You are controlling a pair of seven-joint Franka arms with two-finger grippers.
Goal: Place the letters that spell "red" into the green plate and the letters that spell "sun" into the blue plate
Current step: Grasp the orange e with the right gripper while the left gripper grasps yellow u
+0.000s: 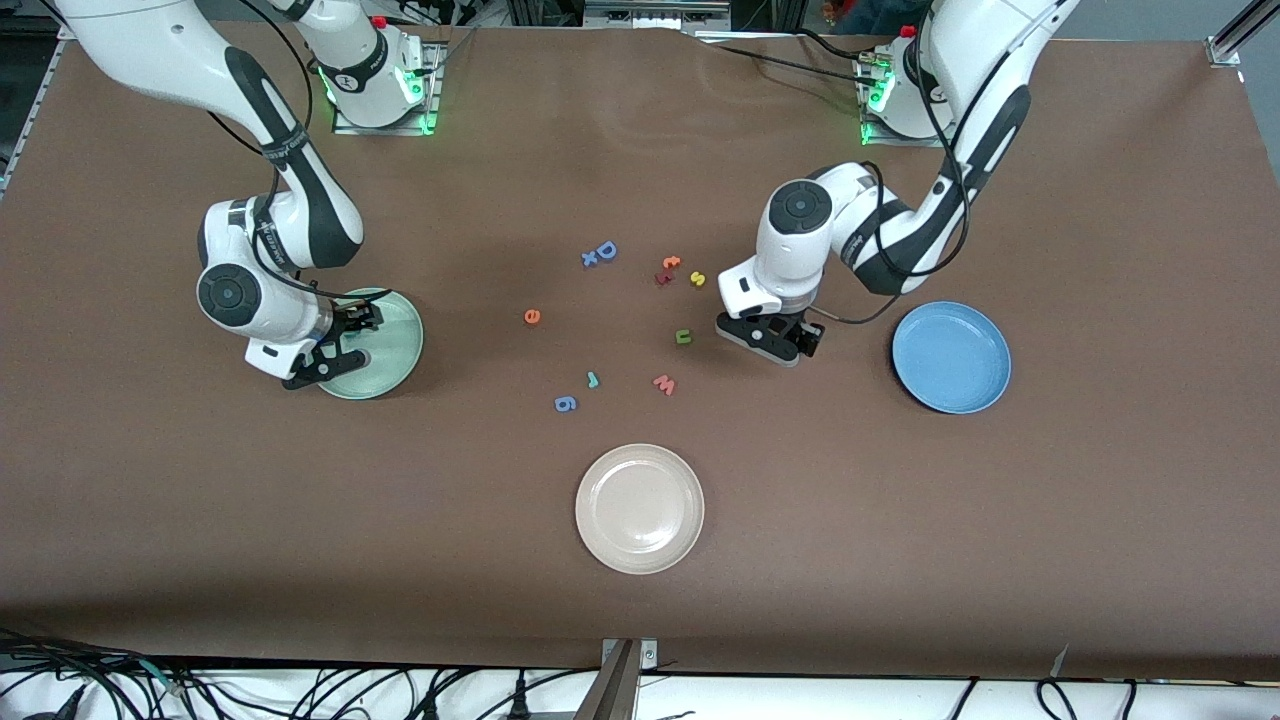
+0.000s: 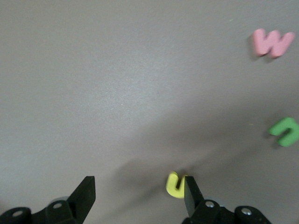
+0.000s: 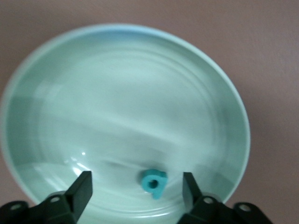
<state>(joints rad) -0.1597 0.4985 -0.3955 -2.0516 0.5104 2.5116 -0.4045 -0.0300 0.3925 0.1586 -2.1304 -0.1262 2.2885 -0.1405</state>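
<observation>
Two end effectors are busy as I watch from my screen. My right end effector (image 3: 135, 191) hangs over the green plate (image 1: 395, 345) with its fingers spread wide and nothing in them. One small teal letter (image 3: 154, 182) lies in the plate right under it, between the fingers. I think it is the "d", but it looks fuzzy, so I can't be sure.

My left end effector (image 2: 139, 193) is low over the tabletop (image 1: 900, 520), released and holding nothing. A yellow letter (image 2: 176, 185) sits just beside one finger (image 2: 191, 193), maybe touching it. I take it for the "u". The green "u" (image 1: 683, 336) lies near this end effector, toward the middle of the tabletop, and the yellow "s" (image 1: 697, 279) is a bit farther off. The blue plate (image 1: 951, 357) waits on this end effector's outer side, with no letters in it. The orange "e" (image 1: 532, 316) and the little teal "r" (image 1: 592, 379) lie between my two end effectors.

What could go wrong? The yellow letter is not in the middle of the fingers. If I squeeze now, one finger may push it away or flip it. The pink "w" (image 1: 664, 384) is close too, so I could grab the wrong letter.
</observation>
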